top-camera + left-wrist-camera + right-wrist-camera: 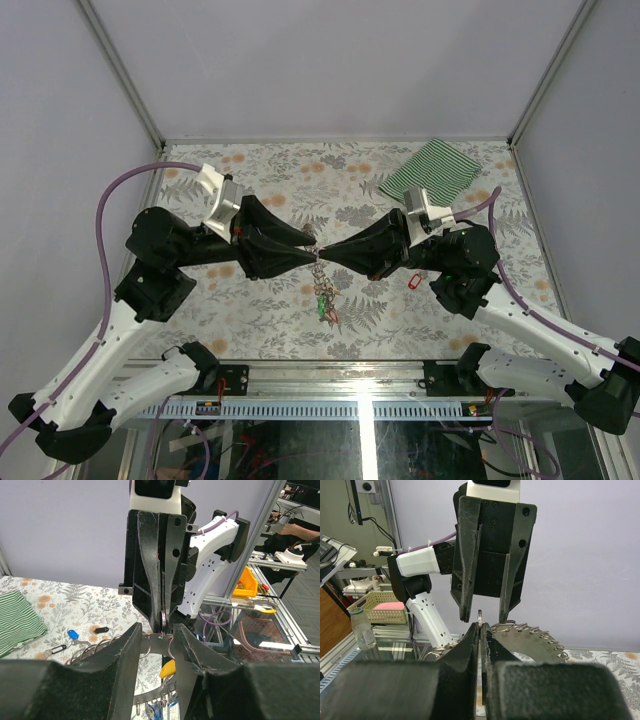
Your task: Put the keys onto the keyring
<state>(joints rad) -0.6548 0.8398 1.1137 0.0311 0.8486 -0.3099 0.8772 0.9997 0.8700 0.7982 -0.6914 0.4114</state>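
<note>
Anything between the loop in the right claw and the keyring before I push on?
Nothing visible stands between them. The right claw, shut on the small loop, holds it right at the keyring, with the fingers of the left claw on either side of it.

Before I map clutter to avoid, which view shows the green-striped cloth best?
Top external: nearly the whole green-striped cloth shows, lying at the table's far right corner, only its near edge under the right arm. Left wrist catches one end at its frame's left edge. Right wrist doesn't show it.
</note>
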